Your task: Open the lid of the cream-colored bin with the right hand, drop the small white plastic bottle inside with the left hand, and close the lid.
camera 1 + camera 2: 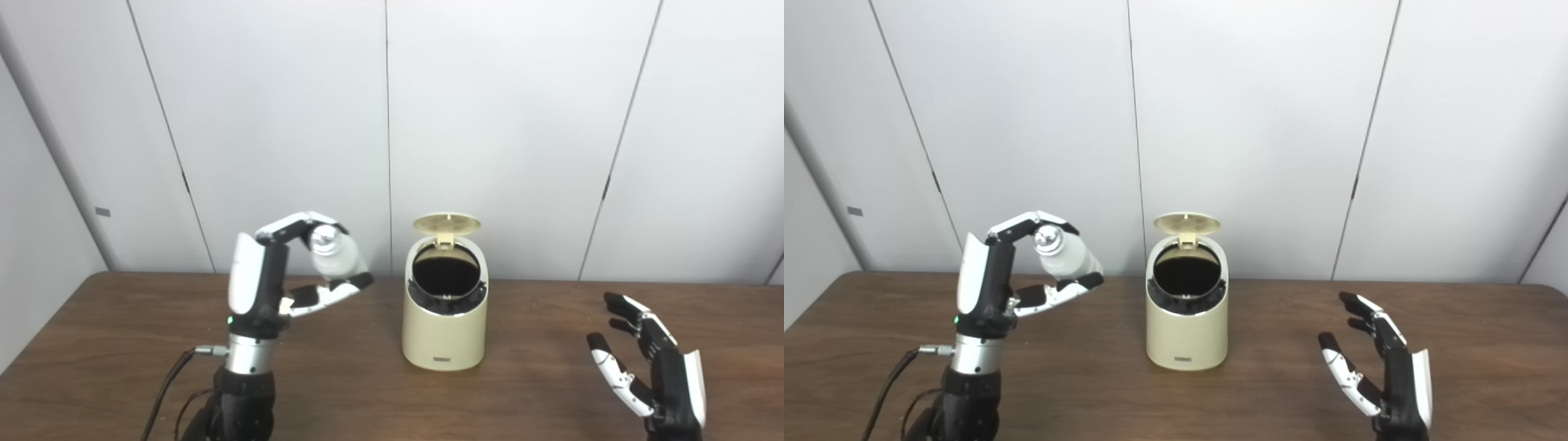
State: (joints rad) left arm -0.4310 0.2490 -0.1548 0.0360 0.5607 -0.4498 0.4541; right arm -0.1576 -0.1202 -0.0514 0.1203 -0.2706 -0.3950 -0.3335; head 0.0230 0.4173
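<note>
The cream-colored bin (444, 331) stands on the wooden table (343, 392) at the centre, its round lid (447, 224) flipped up and its dark inside showing. My left hand (288, 269) is raised to the left of the bin, shut on the small white plastic bottle (334, 252) with a silver cap, held tilted between fingers and thumb at about the height of the bin's opening. My right hand (649, 367) is open and empty, low over the table to the right of the bin. The bottle also shows in the right eye view (1062, 252).
A white panelled wall (490, 122) stands right behind the table. A cable (168, 386) hangs from my left wrist. Bare tabletop lies on both sides of the bin and in front of it.
</note>
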